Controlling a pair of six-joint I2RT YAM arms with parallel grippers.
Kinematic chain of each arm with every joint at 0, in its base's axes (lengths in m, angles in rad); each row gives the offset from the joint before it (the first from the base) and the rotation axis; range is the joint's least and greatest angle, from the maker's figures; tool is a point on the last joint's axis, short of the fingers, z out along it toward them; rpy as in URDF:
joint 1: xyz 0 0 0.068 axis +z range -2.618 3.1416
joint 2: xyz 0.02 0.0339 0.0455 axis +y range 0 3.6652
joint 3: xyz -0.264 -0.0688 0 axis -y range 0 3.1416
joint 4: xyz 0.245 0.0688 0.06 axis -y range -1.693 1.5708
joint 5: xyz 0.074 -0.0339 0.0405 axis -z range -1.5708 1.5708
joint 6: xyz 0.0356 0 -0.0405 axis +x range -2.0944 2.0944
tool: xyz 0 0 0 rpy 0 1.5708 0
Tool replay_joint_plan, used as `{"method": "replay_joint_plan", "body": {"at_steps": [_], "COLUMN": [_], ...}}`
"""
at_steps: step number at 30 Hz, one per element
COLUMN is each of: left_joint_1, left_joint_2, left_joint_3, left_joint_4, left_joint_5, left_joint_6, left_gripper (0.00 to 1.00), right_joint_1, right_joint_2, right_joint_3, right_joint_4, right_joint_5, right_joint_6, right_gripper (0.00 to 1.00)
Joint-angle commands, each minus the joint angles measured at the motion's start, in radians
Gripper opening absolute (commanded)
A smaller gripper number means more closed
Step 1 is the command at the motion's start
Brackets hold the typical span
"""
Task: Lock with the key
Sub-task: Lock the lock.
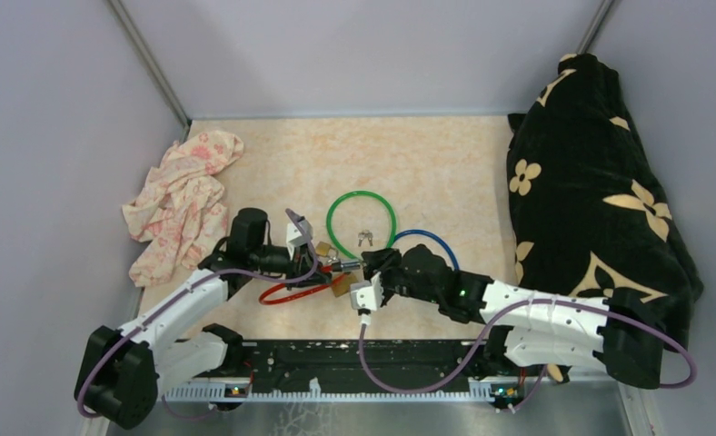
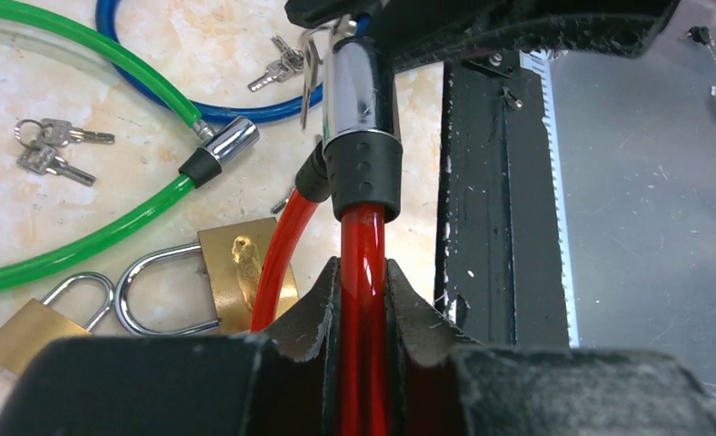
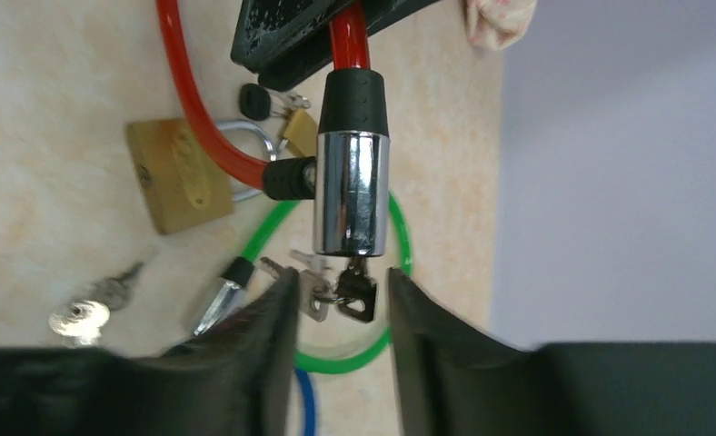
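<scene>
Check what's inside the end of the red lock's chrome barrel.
A black-headed key sits in the chrome barrel, spare keys dangling. Its blade is hidden inside.

Cloth (image 1: pixel 183 202) far left, cushion (image 1: pixel 600 200) far right, cable locks (image 1: pixel 362 193) and padlocks (image 2: pixel 243 272) between

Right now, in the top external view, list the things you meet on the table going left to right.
Floral cloth → red cable lock → green cable lock → loose keys → blue cable lock → black flowered cushion. The green cable lock has the loose keys inside its loop.
</scene>
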Motion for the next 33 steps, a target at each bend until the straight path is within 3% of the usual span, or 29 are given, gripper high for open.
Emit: {"method": "replay_joint_plan", "body": {"at_steps": [1,7,8,14,19,22,24,25,27,30,33], "left_joint_1": [0.001,0.001,-0.001,-0.001,-0.001,0.001,0.001,0.001,0.002,0.005,0.009], "left_joint_2": [-0.021,-0.031,-0.034,-0.035,-0.018,-0.016,-0.016,-0.016,-0.02,-0.027,-0.034], "left_joint_3": [0.0,0.004,0.003,-0.017,-0.04,-0.052,-0.061,-0.066,-0.078,-0.097,-0.104], "left_joint_4": [0.0,-0.031,-0.032,-0.024,0.045,0.098,0.118,0.12,0.13,0.157,0.175], "left_joint_5": [0.0,-0.007,-0.001,-0.044,-0.057,-0.079,-0.112,-0.132,-0.159,-0.207,-0.225], "left_joint_6": [0.081,0.219,0.232,0.34,0.308,0.265,0.25,0.248,0.247,0.239,0.233], "left_gripper": [0.0,0.0,0.0,0.0,0.0,0.0,0.0,0.0,0.0,0.0,0.0], "right_joint_1": [0.023,-0.016,-0.036,-0.282,-0.332,-0.332,-0.332,-0.332,-0.325,-0.247,-0.13], "right_joint_2": [-0.028,-0.107,-0.115,-0.156,-0.123,-0.081,-0.044,-0.027,-0.012,-0.044,-0.08], "right_joint_3": [0.073,0.047,0.05,0.05,-0.043,-0.145,-0.197,-0.205,-0.193,-0.202,-0.236], "right_joint_4": [-0.016,-0.05,-0.067,-0.02,0.184,0.442,0.6,0.64,0.623,0.608,0.633], "right_joint_5": [-0.051,-0.09,-0.116,-0.475,-0.474,-0.434,-0.351,-0.289,-0.182,-0.006,0.171], "right_joint_6": [0.217,0.488,0.537,0.923,1.118,1.233,1.294,1.326,1.372,1.351,1.281], "right_gripper": [0.49,0.78,0.88,0.93,0.89,0.89,0.83,0.75,0.64,0.62,0.54]}}
